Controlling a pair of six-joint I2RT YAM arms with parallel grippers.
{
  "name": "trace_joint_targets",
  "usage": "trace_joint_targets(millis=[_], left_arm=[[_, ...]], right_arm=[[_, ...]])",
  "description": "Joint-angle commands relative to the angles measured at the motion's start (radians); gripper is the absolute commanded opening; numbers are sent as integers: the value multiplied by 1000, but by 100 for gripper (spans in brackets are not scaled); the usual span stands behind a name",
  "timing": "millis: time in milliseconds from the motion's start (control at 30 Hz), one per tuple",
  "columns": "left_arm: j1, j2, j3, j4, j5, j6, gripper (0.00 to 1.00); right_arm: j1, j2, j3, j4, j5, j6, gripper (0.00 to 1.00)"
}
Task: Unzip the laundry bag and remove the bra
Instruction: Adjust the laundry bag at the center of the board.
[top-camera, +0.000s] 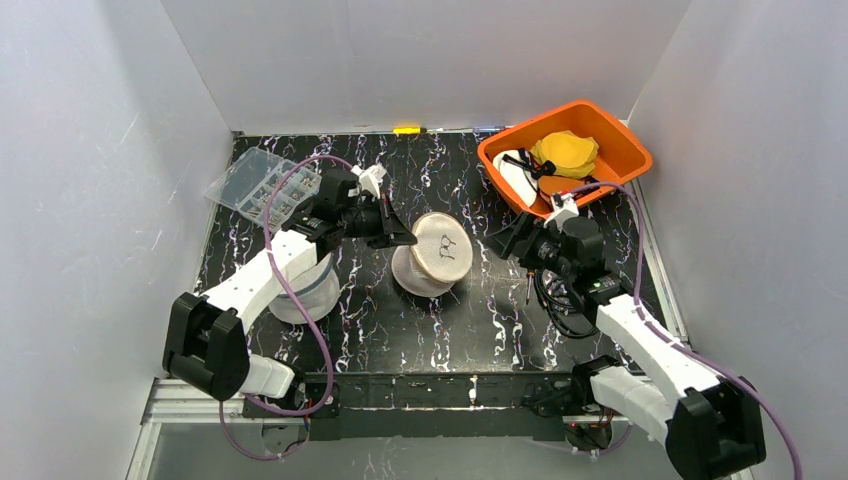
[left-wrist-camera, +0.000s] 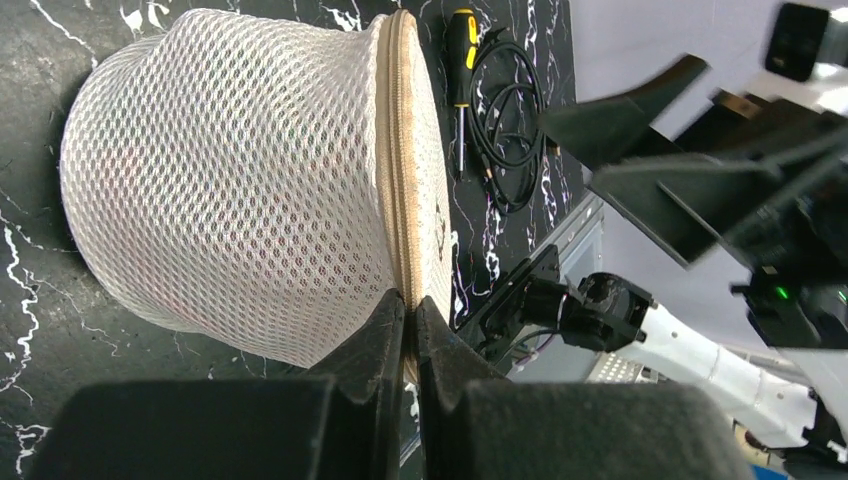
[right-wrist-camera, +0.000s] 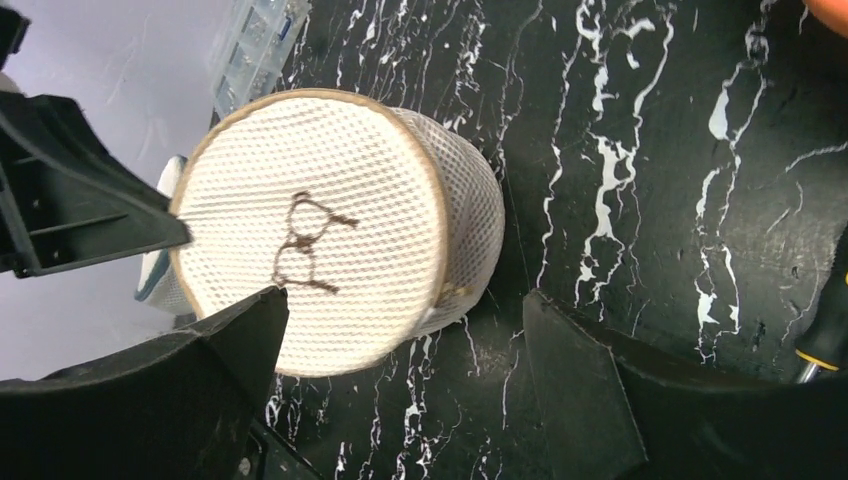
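White walls (top-camera: 100, 150) enclose a black marbled tabletop (top-camera: 470, 320) where, at the centre, the drum-shaped mesh laundry bag (top-camera: 432, 255) stands tilted between two outstretched arms, the left gripper (left-wrist-camera: 410, 308) pinched tight on its zipper seam, the right gripper (right-wrist-camera: 405, 330) gaping wide just beside it.

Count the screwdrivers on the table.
1. The screwdriver lies on the black marbled table, between the mesh laundry bag and the right arm; others may hide beneath the arms.
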Motion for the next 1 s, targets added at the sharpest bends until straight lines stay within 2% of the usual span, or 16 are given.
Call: trace_joint_targets(millis=[0,100,300,700,967], left_arm=[[8,-42,24,8,138,105,0],[9,-42,22,55,226,110,0],[8,-43,-26,232,379,57,0],[-30,-61,-28,275,469,67,0],[-56,-69,-32,321,505,43,0]], right_arm=[[-104,42,-118,347,-289,107,93],[-117,49,-162,452,-337,125,92],[-118,82,-170,494,-390,124,90],[-119,87,-257,604,-467,120,89],[-119,116,-271,690,-506,161,83]])
